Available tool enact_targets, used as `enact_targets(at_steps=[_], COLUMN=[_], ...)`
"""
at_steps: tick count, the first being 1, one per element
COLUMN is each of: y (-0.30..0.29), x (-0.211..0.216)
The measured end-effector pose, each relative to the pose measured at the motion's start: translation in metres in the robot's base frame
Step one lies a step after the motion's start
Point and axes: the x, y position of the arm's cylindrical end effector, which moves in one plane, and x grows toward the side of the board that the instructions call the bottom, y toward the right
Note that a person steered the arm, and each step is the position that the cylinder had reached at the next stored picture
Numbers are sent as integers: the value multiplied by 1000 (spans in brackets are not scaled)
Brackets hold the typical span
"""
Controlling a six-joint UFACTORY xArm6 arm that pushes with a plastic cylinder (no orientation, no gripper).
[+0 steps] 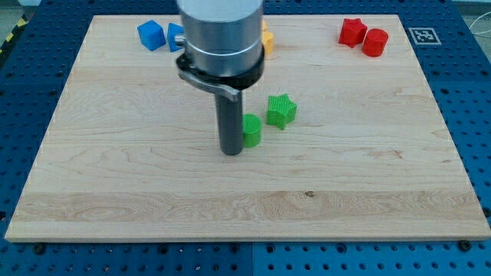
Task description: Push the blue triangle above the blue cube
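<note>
My tip (pixel 232 152) rests on the wooden board (pixel 153 192), at the lower end of a straight dark rod that hangs from the grey cylindrical arm housing (pixel 221 34). The rod ends plain, with no jaws to open or close, and it holds nothing. Taking the tip as the landmark: a green cylinder (pixel 252 130) stands just to its right in the view, touching or nearly touching the rod; which of the two cannot be told. A green star-shaped block (pixel 281 110) lies a little further right and toward the view's top, close to the cylinder.

The blue cube (pixel 151 35) sits well apart from the tip, near the board's top edge and to the view's left. A second blue block (pixel 176 36), whose shape is largely hidden by the arm housing, stands just right of the cube, level with it. An orange block (pixel 268 40) shows only as a sliver at the housing's right side. A red star-shaped block (pixel 352 31) and a red cylinder (pixel 376 42), close together, lie far to the tip's upper right.
</note>
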Motion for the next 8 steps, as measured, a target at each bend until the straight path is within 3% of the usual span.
enact_targets(at_steps=[2,4,6,8], y=[12,45,-32,-52], x=[-44,-62,-103,-172])
